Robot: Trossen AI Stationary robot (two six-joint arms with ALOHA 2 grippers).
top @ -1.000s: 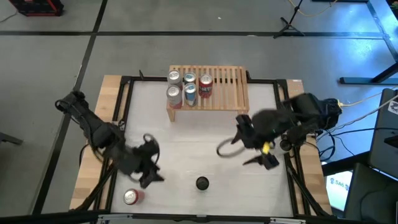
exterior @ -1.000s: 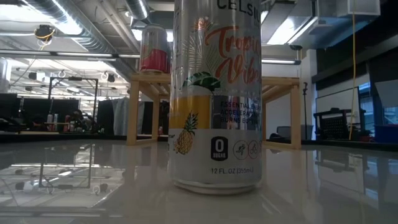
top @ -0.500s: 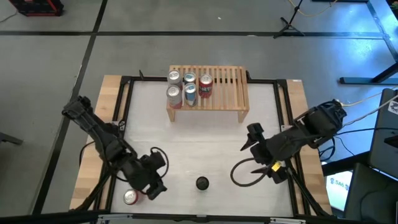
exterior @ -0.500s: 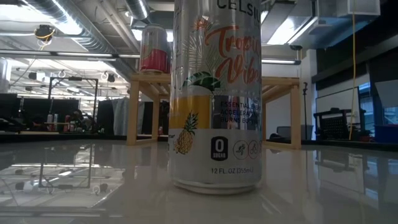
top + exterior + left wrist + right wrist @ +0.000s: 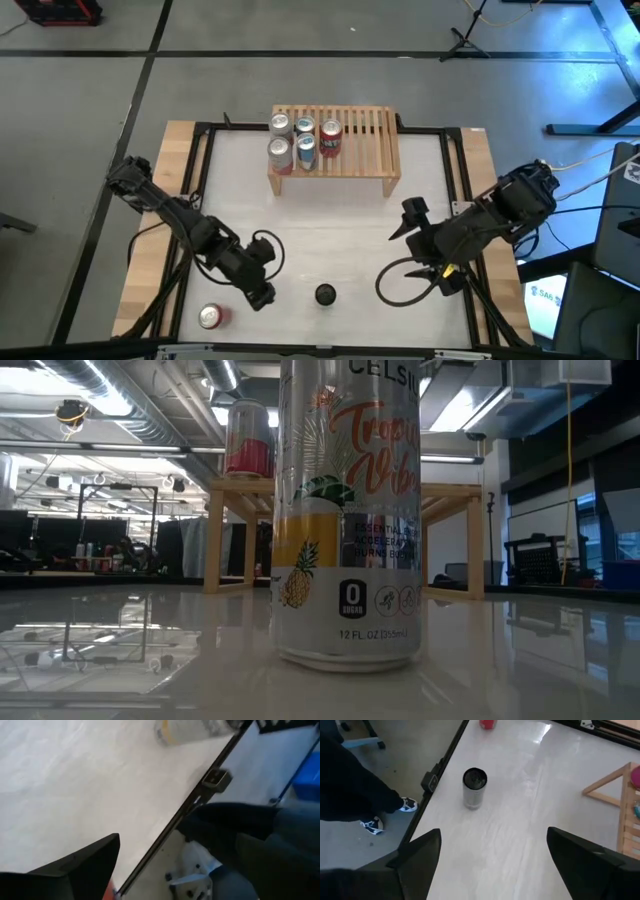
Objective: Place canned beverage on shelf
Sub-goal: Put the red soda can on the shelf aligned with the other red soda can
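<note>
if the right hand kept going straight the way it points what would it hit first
Probably the upright silver can with a dark top standing alone on the white table; it sits ahead between the open right hand fingers, though slightly off centre.

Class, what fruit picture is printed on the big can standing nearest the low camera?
A yellow pineapple on the can, seen best in the low view.

A dark-topped can stands upright on the white table — end effector fingers spread wide.
</note>
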